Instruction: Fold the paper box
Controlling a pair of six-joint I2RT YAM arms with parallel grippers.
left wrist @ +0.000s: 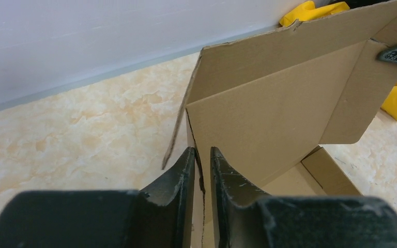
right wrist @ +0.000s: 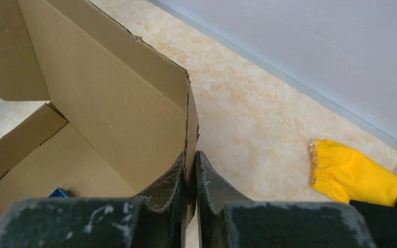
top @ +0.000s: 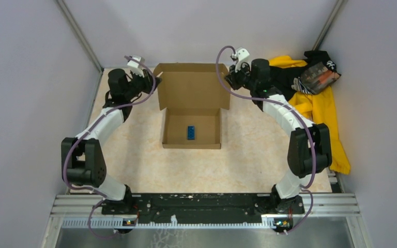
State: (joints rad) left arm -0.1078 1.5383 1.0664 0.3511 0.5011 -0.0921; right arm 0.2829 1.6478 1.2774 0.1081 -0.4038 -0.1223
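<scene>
From above, one paper box (top: 191,111) sits in the middle of the desk (top: 134,160) toward its far edge, tray open and lid (top: 192,85) standing up behind it. One blue block (top: 191,132) lies inside the tray, and one yellow cloth (top: 320,111) is heaped at the far right corner. The two arms reach in from either side, the left tool (top: 152,81) at the lid's left edge and the right tool (top: 231,77) at its right edge. In the left wrist view, the left tool (left wrist: 202,153) is pinching the lid's left edge, with cardboard between nearly closed fingers. The lid rises ahead of it, and its far side flap hangs inward. In the right wrist view, the right tool (right wrist: 192,155) is pressed together on the opposite edge, gripping the thin cardboard. To my mind, closing the lid well calls for both tools to swing forward together at one height so the panel does not twist. The side flaps must slip inside the tray walls, clear of the block.
</scene>
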